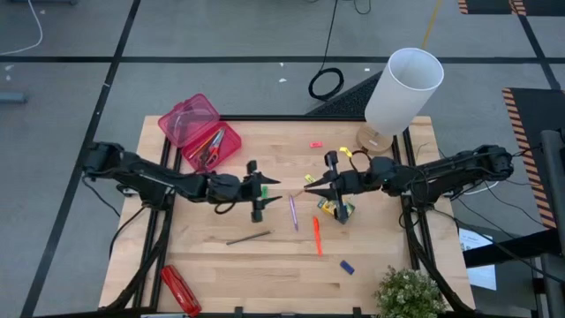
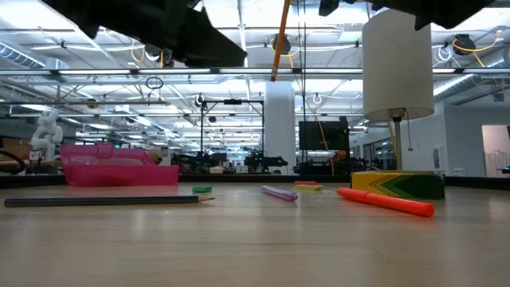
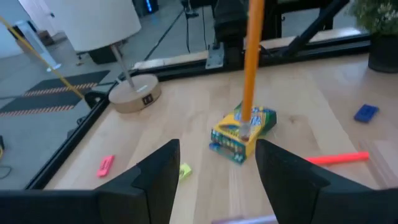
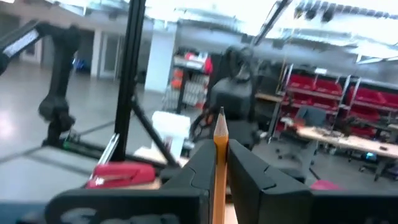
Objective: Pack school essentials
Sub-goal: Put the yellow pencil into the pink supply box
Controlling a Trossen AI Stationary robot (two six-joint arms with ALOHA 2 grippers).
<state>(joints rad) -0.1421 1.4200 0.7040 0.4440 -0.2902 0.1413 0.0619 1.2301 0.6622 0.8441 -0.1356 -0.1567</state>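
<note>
Right end effector [image 1: 311,186] is clamped on a yellow-orange wooden pencil [image 4: 220,163], fingers closed around the shaft with the sharpened tip sticking out past them. It hangs above the middle of the light wooden surface [image 1: 265,265]. In the low view the pencil [image 2: 279,40] hangs well above the surface, slightly tilted. Left end effector [image 1: 267,191] faces it from the other side, fingers [image 3: 160,174] spread apart, nothing between them.

Task items on the surface:
- green-and-yellow crayon box [image 1: 336,209] just below the right end effector, on the surface under the pencil's lower end in the left wrist view
- orange marker [image 1: 316,235] below centre, near the crayon box
- thin purple pen [image 1: 293,213] left of the marker
- long dark pencil [image 1: 248,237] lying further left
- small blue eraser [image 1: 347,267] toward the lower right
- small pink eraser [image 1: 316,144] and small yellow eraser [image 1: 344,151] near the upper middle
- small green eraser [image 1: 264,190] just beside the left end effector

Open pink translucent plastic case [image 1: 199,132] sits at the upper left corner, red-handled scissors [image 1: 210,148] lying in its lower half. White lamp with round wooden base [image 1: 399,95] stands at the upper right. Long red stapler-like tool [image 1: 180,290] lies at the lower left edge. Potted green plant [image 1: 409,296] sits at the lower right corner.
</note>
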